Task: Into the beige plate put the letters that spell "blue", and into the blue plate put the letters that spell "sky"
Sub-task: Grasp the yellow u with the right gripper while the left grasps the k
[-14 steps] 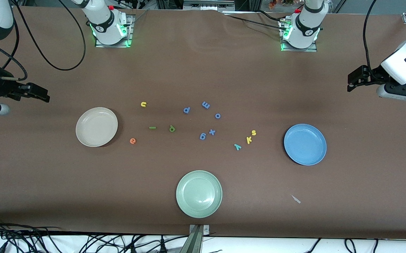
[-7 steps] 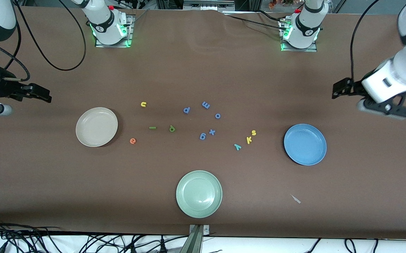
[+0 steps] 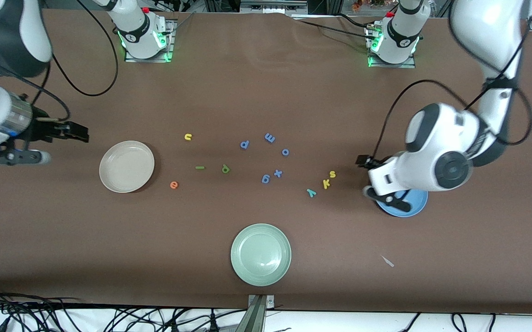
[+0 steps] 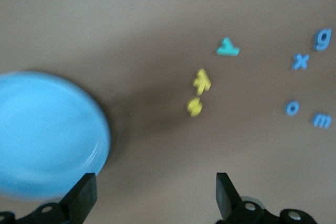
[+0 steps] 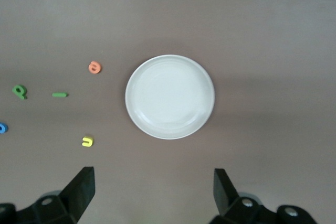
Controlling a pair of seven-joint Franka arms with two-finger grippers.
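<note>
The beige plate (image 3: 127, 166) (image 5: 169, 96) lies toward the right arm's end of the table. Beside it lie the yellow u (image 3: 188, 136) (image 5: 87, 141), green l (image 3: 200, 167) (image 5: 60, 95), olive b (image 3: 225, 169) (image 5: 20, 91) and orange e (image 3: 174, 185) (image 5: 94, 67). The blue plate (image 3: 406, 207) (image 4: 47, 140) is mostly hidden under the left arm. Near it lie the yellow s (image 3: 333, 174) (image 4: 195, 106), yellow k (image 3: 326, 183) (image 4: 202, 81) and teal y (image 3: 311, 192) (image 4: 228, 48). My left gripper (image 3: 362, 161) (image 4: 155, 195) hangs open and empty over the table by the blue plate's rim. My right gripper (image 3: 79, 134) (image 5: 154, 190) is open and empty beside the beige plate.
Several blue-purple letters (image 3: 269, 137) (image 4: 300, 61) lie mid-table between the two letter groups. A pale green plate (image 3: 261, 254) sits nearest the front camera. A small pale scrap (image 3: 387, 261) lies on the cloth near it, toward the left arm's end.
The left arm has swung in from the table's end to over the blue plate. The right gripper has shifted slightly toward the beige plate. No letter has moved.
</note>
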